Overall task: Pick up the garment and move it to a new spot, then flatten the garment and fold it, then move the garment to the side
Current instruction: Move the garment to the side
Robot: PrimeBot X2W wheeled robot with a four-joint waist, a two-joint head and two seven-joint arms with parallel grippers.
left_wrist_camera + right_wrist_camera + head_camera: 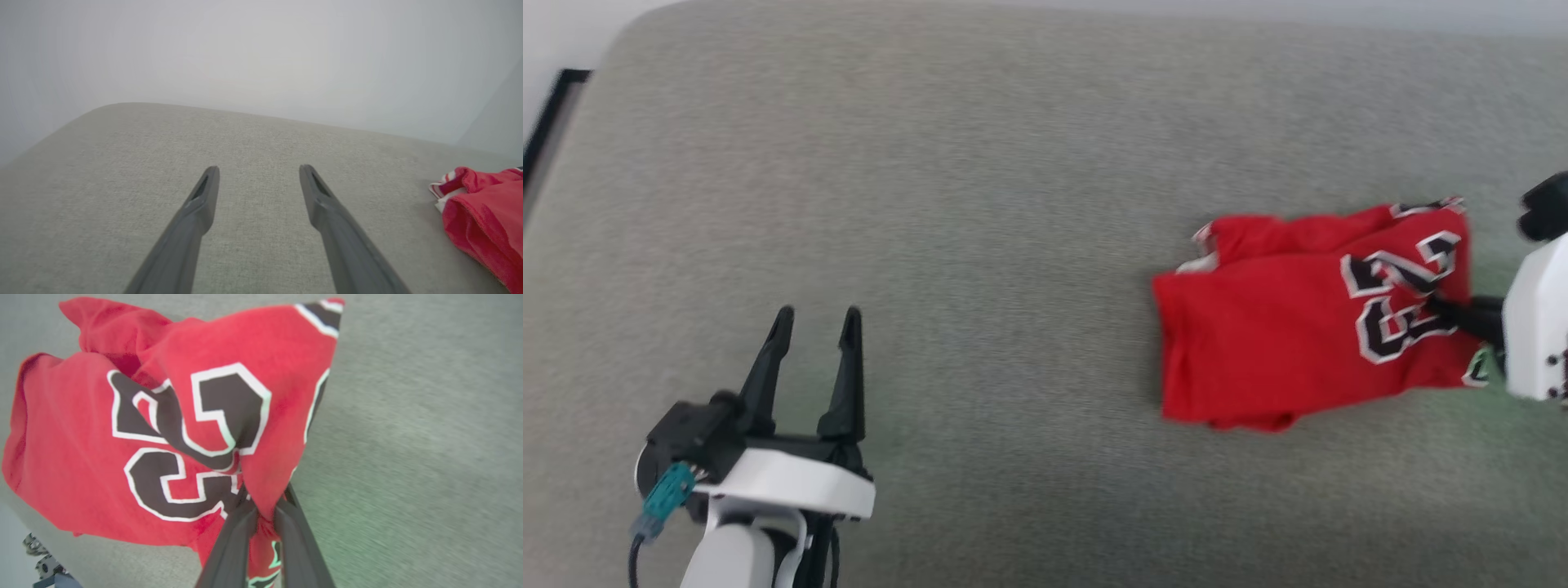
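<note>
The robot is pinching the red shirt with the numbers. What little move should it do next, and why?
Probably lift the right gripper a little, so the red jersey comes off the gray cushion before it is carried. That gripper is shut on a bunch of fabric by the numbers, while most of the jersey lies rumpled on the cushion. The left gripper is open and away.

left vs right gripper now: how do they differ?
The left gripper is open and holds nothing; the right gripper is shut on the garment. The left gripper is over bare grey surface, apart from the garment; right gripper pinches its lettered part. Both have two dark fingers.
</note>
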